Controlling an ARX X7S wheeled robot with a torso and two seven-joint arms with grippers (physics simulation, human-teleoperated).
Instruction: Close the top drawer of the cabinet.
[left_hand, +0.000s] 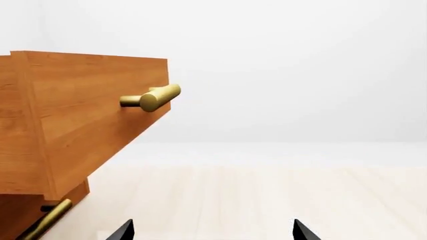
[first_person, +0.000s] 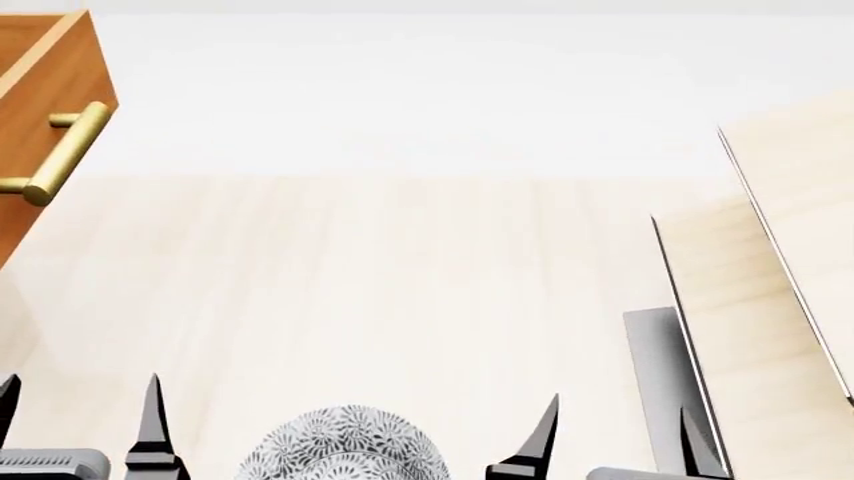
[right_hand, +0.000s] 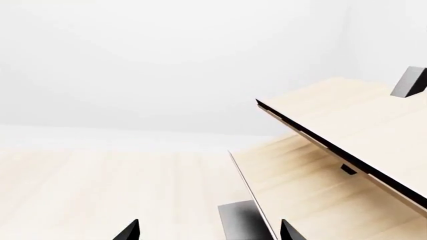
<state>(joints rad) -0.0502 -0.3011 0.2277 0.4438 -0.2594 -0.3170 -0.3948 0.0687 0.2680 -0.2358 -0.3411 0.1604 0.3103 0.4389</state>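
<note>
One cabinet (left_hand: 27, 210) is seen at the desk's far left corner in the head view, with one top drawer (left_hand: 87, 125) standing pulled out beyond the front below it. Two brass handles are counted in the left wrist view: one (left_hand: 152, 97) on the drawer front, one (left_hand: 45, 220) on the lower front. One patterned bowl (first_person: 344, 446) is seen at the near edge of the desk (first_person: 400, 290), between the two grippers. One slanted shelf (first_person: 787, 290) with two pale boards is set along the right edge. The left gripper (first_person: 80, 425) is spread wide and nothing is held. The right gripper (first_person: 617, 435) is likewise spread, with nothing held. Both are well apart from the drawer.
</note>
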